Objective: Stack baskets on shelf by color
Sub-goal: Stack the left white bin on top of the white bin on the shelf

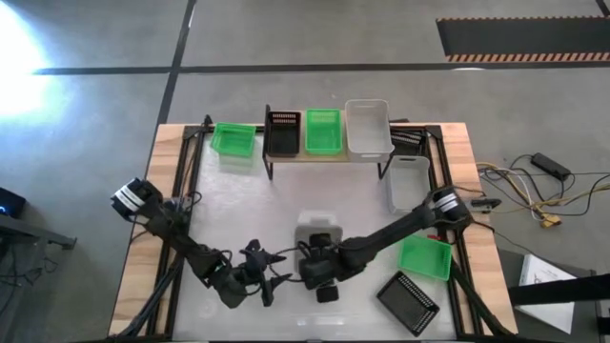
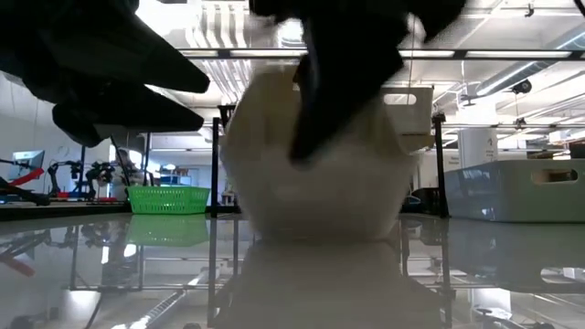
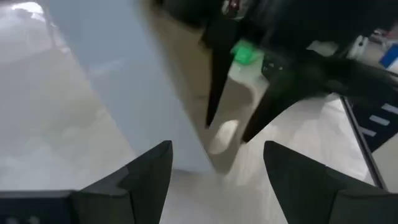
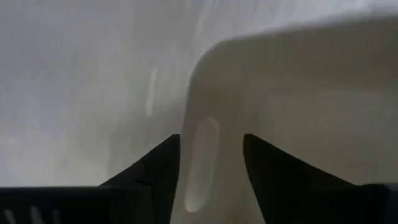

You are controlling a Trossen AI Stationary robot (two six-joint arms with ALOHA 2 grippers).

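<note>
Straddling the end wall of a translucent white basket, the right hand is seen at the front middle of the bench, well in front of the shelf. Its fingers are parted, one on each side of the slotted handle wall; whether they press it cannot be told. The left hand is held partly open just beside this basket, on its left. On the shelf a black basket, a green one and a white one are placed in a row.
</note>
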